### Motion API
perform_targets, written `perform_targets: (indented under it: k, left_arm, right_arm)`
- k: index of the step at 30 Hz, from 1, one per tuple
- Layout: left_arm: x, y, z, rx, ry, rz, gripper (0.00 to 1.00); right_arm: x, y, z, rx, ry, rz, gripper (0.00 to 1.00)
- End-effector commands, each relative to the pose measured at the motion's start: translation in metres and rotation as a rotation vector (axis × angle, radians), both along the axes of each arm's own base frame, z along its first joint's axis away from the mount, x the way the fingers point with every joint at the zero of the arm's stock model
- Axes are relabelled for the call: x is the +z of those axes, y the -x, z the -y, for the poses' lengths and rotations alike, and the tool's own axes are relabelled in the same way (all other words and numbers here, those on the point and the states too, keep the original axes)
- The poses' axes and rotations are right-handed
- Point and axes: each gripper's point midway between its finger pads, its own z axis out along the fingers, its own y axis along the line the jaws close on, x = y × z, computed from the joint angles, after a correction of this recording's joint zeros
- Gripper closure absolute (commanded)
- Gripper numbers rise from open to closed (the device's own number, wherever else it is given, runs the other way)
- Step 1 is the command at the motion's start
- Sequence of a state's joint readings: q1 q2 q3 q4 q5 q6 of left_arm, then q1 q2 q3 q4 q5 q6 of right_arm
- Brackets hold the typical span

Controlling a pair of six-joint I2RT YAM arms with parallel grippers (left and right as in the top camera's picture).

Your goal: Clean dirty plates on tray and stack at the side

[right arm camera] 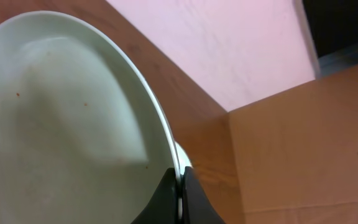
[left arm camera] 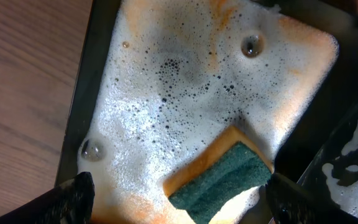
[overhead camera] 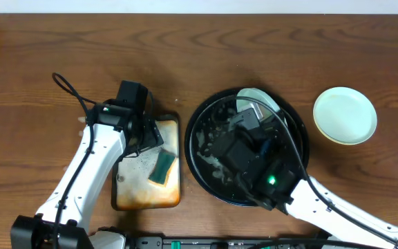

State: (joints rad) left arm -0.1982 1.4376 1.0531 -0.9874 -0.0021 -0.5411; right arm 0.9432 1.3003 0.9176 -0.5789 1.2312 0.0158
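Observation:
A pale mint-green plate (right arm camera: 61, 124) stands tilted on edge, and my right gripper (right arm camera: 180, 186) is shut on its rim. From overhead this plate (overhead camera: 256, 99) sticks up over the far side of the round black tray (overhead camera: 193, 146), which holds white foam. A second pale plate (overhead camera: 345, 115) lies flat on the table to the right of the tray. My left gripper (left arm camera: 179, 208) hangs open above the green-yellow sponge (left arm camera: 222, 180). Its fingers (left arm camera: 73, 199) stand wide on either side of the sponge and do not touch it.
The sponge (overhead camera: 162, 168) lies in a rectangular rusty-orange tray (overhead camera: 147, 197) covered in soapy foam, just left of the black tray. A brown cardboard box (right arm camera: 303, 143) and a pink wall show behind the held plate.

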Motion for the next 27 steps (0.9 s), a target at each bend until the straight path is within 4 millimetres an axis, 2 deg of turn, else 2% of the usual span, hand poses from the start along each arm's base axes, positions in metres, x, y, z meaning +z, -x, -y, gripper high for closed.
perform_targets:
  k: [1, 27]
  left_arm:
    - [-0.0015, 0.0016, -0.0003, -0.015, -0.005, -0.007, 0.11]
    - [-0.0016, 0.0016, -0.0003, -0.015, -0.005, -0.007, 0.11]
  right_arm:
    - [0.0197, 0.0040, -0.0011, -0.014, 0.012, 0.073, 0.99]
    - [0.0193, 0.0045, -0.0025, -0.006, 0.021, 0.067, 0.99]
